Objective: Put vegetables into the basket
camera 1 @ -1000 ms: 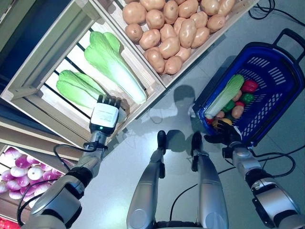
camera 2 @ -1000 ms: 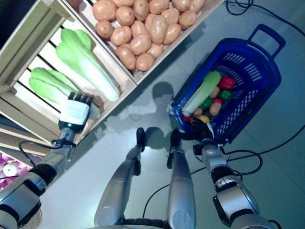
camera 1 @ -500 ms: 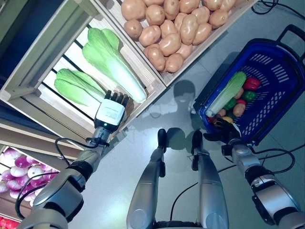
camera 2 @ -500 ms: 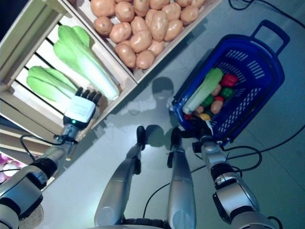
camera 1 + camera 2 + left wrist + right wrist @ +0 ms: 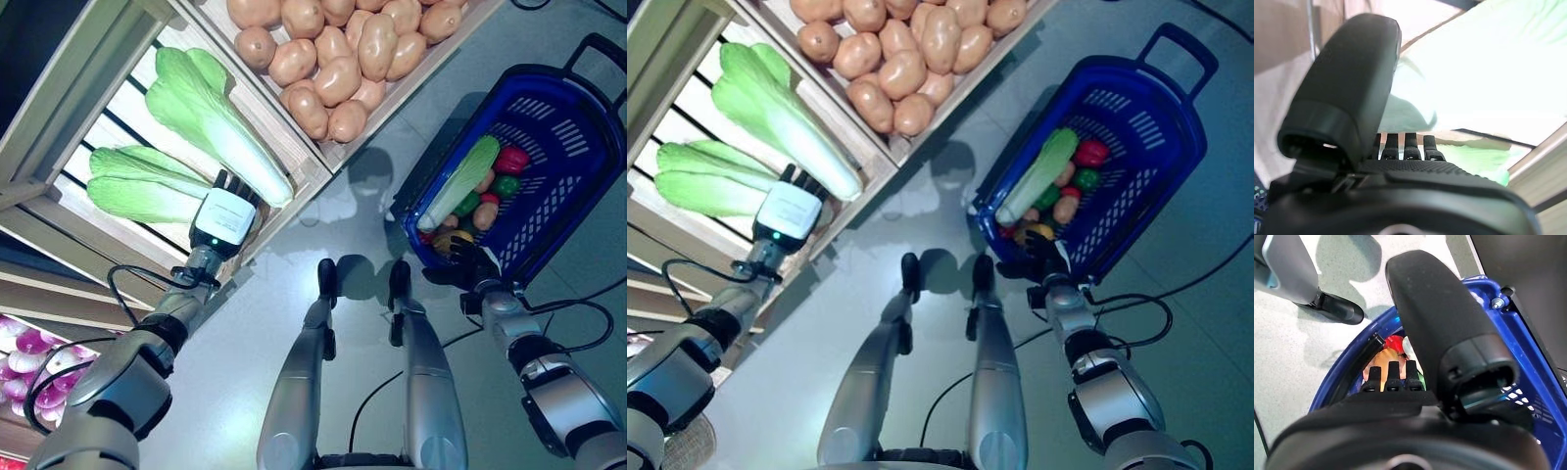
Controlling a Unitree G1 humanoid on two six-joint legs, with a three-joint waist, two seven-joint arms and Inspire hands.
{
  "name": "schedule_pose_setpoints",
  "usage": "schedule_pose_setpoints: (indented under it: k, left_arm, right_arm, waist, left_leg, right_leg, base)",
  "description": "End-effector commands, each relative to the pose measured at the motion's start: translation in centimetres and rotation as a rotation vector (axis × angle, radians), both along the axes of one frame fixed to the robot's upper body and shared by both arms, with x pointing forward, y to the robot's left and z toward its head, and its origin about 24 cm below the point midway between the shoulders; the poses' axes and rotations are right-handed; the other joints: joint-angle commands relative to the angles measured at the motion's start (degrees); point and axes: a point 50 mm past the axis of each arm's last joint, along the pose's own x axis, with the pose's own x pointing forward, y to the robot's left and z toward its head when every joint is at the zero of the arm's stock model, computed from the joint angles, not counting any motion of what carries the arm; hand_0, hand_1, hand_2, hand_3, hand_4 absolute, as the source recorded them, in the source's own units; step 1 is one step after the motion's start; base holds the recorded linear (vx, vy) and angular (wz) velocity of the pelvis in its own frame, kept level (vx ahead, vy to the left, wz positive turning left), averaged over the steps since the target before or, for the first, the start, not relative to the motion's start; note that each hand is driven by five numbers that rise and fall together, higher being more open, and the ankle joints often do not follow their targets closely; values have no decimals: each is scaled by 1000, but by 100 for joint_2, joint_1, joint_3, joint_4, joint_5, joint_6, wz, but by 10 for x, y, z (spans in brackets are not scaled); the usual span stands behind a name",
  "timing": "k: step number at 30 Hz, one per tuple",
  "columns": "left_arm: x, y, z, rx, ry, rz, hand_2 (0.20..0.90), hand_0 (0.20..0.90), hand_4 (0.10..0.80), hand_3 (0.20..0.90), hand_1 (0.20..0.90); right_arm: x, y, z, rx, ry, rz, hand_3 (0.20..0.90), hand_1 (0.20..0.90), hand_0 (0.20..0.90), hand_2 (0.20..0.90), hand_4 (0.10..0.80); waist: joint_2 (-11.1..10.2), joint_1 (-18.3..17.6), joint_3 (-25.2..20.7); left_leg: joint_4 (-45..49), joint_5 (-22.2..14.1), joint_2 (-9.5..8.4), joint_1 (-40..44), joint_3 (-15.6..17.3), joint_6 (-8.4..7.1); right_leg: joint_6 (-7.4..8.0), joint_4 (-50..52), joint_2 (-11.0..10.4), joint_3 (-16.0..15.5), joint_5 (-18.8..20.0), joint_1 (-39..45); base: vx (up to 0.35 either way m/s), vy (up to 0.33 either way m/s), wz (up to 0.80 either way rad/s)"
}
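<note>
My left hand (image 5: 225,211) reaches into the wooden crate (image 5: 59,166) on the stand. Its fingers are straight, with the tips at the white stalk end of a long green-and-white cabbage (image 5: 211,122). In the left wrist view the straight fingers (image 5: 1405,146) point at the pale cabbage (image 5: 1488,73). My right hand (image 5: 468,266) is open at the near rim of the blue basket (image 5: 578,186), which stands on the floor. In the basket lie a long green cabbage (image 5: 460,181), a red pepper (image 5: 511,159), a green one (image 5: 506,184) and small round vegetables.
A second leafy cabbage (image 5: 137,186) lies in the same crate, left of my left hand. A crate of potatoes (image 5: 333,59) stands beside it. Grey floor (image 5: 323,225) lies between the stand and the basket. The basket's black handle (image 5: 607,73) points away from me.
The view has shifted. My left hand has moved forward over the crate's edge, closer to the long cabbage's stalk end. My right hand stays at the basket's rim.
</note>
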Motion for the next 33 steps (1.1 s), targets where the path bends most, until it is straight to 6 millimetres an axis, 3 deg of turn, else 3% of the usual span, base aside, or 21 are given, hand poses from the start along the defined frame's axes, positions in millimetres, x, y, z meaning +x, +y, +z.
schedule_pose_setpoints:
  k: [1, 2, 3, 4, 5, 14, 22, 27, 33]
  left_arm:
    - [3, 33, 39, 44, -138, 104, 815, 815, 744, 815, 815]
    - [2, 35, 39, 41, -134, 119, 679, 679, 653, 679, 679]
    - [2, 36, 39, 37, -135, 126, 629, 629, 620, 629, 629]
    - [1, 39, 39, 21, -144, 149, 415, 415, 477, 415, 415]
    - [1, 39, 39, 14, -149, 152, 300, 300, 400, 300, 300]
    - [0, 38, 34, 19, -134, 148, 300, 300, 400, 300, 300]
    - [-1, 42, 43, -58, -210, 139, 300, 300, 400, 300, 300]
    - [-6, 37, 49, -128, -322, 49, 300, 300, 400, 300, 300]
    - [-12, 25, 76, -206, -504, -161, 300, 300, 400, 300, 300]
  right_arm:
    - [-2, -15, 10, -11, -52, 7, 900, 900, 900, 900, 800]
    - [-2, -14, 10, -14, -54, 12, 900, 900, 900, 900, 800]
    - [-2, -14, 10, -14, -55, 12, 900, 900, 900, 900, 800]
    - [-2, -14, 10, -9, -56, 7, 900, 900, 900, 900, 800]
    - [-2, -14, 10, -11, -54, 6, 900, 900, 900, 900, 800]
    - [-3, -14, 9, -3, -57, -2, 900, 900, 900, 900, 800]
    - [-4, -12, 5, 16, -51, -4, 900, 900, 900, 900, 800]
    - [-9, -10, -2, 45, -43, -22, 900, 900, 900, 900, 800]
    - [-23, -7, -22, 100, -8, -57, 900, 900, 900, 900, 800]
  waist:
    - [-64, -9, -21]
    - [-75, -5, -21]
    - [-77, -4, -21]
    - [-85, 9, -21]
    - [-96, 18, -21]
    - [-119, 54, -21]
    - [-150, 76, -21]
    - [-183, 96, -21]
    - [-231, 163, -21]
  left_leg:
    - [828, -593, -47, -383, 101, -375]
    - [806, -582, -54, -381, 95, -376]
    - [803, -580, -55, -382, 94, -376]
    - [781, -559, -56, -404, 85, -371]
    - [761, -554, -60, -408, 78, -362]
    - [696, -529, -77, -359, 23, -363]
    - [676, -584, -91, -113, -7, -354]
    - [548, -586, -105, 227, -79, -352]
    - [244, -655, -140, 1153, -168, -358]
  right_leg:
    - [155, -459, 184, -8, 377, 141]
    - [159, -491, 184, -13, 395, 149]
    - [159, -497, 183, -15, 400, 149]
    - [167, -497, 194, -17, 414, 124]
    - [172, -510, 204, -25, 421, 117]
    - [188, -558, 211, -73, 444, 166]
    - [180, -603, 201, -91, 393, 420]
    - [186, -779, 175, -93, 424, 761]
    - [228, -1102, 73, -205, 392, 1702]
  base:
    - [-14, 8, -7]
    - [-16, 6, -6]
    - [0, 0, 0]
    - [-30, -20, 1]
    - [0, 0, 0]
    - [0, 0, 0]
    - [6, -14, 3]
    - [12, -11, 1]
    - [55, -25, -3]
